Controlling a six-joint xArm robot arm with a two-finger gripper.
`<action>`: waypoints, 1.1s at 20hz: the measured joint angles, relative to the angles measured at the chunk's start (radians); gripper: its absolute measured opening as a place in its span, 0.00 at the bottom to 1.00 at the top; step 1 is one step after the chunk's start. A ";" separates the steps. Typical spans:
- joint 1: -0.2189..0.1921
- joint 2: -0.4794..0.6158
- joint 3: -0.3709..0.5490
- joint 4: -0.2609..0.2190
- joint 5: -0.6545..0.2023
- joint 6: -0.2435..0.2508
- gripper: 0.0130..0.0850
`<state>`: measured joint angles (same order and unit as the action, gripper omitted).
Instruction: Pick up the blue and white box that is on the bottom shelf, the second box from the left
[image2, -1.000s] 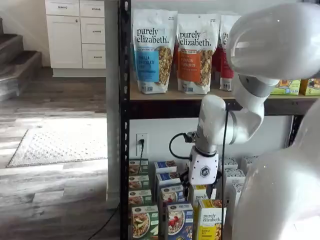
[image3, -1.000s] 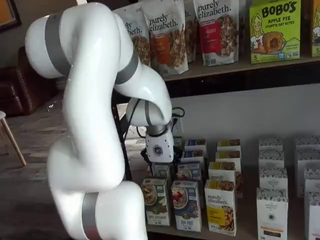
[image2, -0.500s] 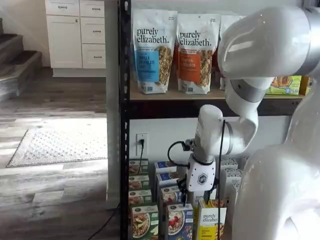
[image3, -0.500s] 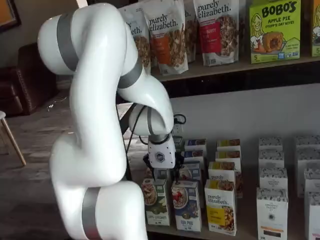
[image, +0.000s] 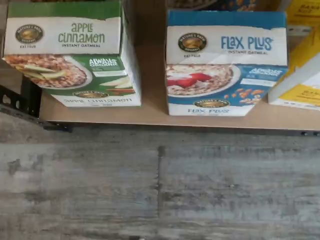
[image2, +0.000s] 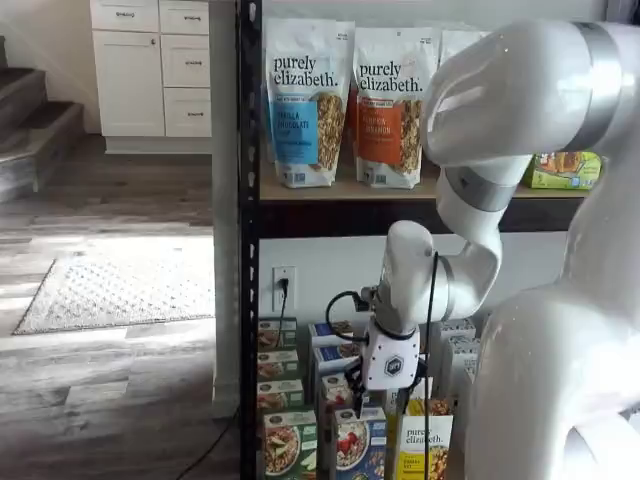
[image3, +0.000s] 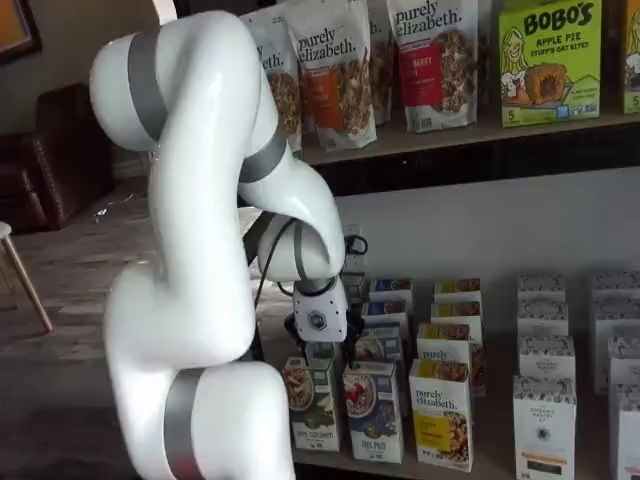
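Note:
The blue and white box (image: 226, 65), marked "Flax Plus", stands upright at the front edge of the bottom shelf (image: 152, 107). It shows in both shelf views (image2: 358, 445) (image3: 372, 412), at the front of its row. My gripper (image2: 377, 404) hangs just above and slightly behind this box, and it also shows in a shelf view (image3: 328, 354). Its black fingers are open, with a gap between them. They hold nothing that I can see. The fingers do not show in the wrist view.
A green-and-white "Apple Cinnamon" box (image: 70, 55) stands beside it on one side, a yellow-and-white box (image: 300, 70) on the other. More boxes stand in rows behind (image3: 390, 300). Granola pouches (image2: 305, 100) and Bobo's boxes fill the upper board. Grey wood floor (image: 160, 190) lies before the shelf.
The arm has lowered over the front of the bottom shelf. The gripper came down to just above the front blue box.

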<state>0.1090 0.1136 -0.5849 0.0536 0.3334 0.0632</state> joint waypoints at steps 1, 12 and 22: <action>0.003 0.012 -0.007 0.004 -0.005 -0.001 1.00; -0.006 0.181 -0.112 -0.007 -0.055 -0.001 1.00; -0.024 0.326 -0.215 -0.021 -0.100 -0.006 1.00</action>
<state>0.0851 0.4392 -0.8000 0.0321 0.2336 0.0576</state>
